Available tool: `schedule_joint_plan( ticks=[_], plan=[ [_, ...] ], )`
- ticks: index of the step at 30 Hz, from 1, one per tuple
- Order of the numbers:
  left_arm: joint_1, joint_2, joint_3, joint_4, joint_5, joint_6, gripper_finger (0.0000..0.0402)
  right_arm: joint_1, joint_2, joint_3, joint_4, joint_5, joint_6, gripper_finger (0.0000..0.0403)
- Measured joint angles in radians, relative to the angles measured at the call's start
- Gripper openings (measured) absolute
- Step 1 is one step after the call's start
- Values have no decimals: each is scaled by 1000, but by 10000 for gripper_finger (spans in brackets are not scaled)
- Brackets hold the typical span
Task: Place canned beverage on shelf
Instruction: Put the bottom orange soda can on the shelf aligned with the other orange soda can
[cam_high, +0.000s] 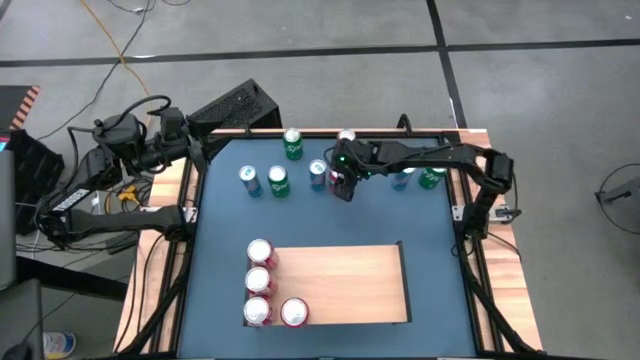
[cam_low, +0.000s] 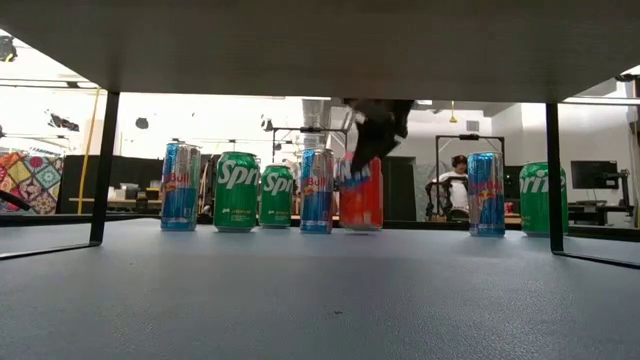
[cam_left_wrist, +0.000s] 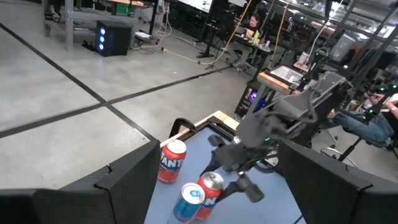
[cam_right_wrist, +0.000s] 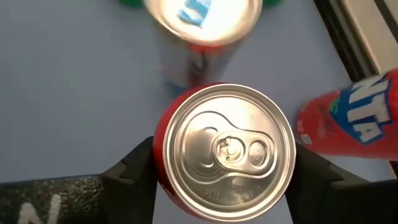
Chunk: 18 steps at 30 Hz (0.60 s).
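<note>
High view: we are seeing the right gripper (cam_high: 343, 186) standing over a red can (cam_high: 341, 186) at the back of the table, well apart from the shelf (cam_high: 345, 285); the left gripper (cam_high: 195, 150) is waiting open at the left edge. Right wrist view: its fingers (cam_right_wrist: 134, 168) are flanking this can, touching both sides.

Shelf (cam_high: 345, 285) right side free; four cans (cam_high: 262, 283) block its left edge; mat between clear.

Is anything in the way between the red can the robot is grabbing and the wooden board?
Nothing visible. The right gripper straddles the red can at the table's far side. Between it and the shelf lies only bare blue mat; the other loose cans stand alongside or farther back. Four cans fill the shelf's left end, the rest is free.
</note>
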Motion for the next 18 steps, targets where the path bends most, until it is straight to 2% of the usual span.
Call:
schedule_joint_plan(
  ticks=[10,15,18],
  plan=[
    [0,24,0,10,7,-85,309,66,-295,0,-53,10,100,245],
    [0,54,0,54,17,-114,309,153,-451,0,-45,8,154,245],
    [0,72,0,95,59,-134,309,226,-532,2,-44,33,185,245]
  ],
)
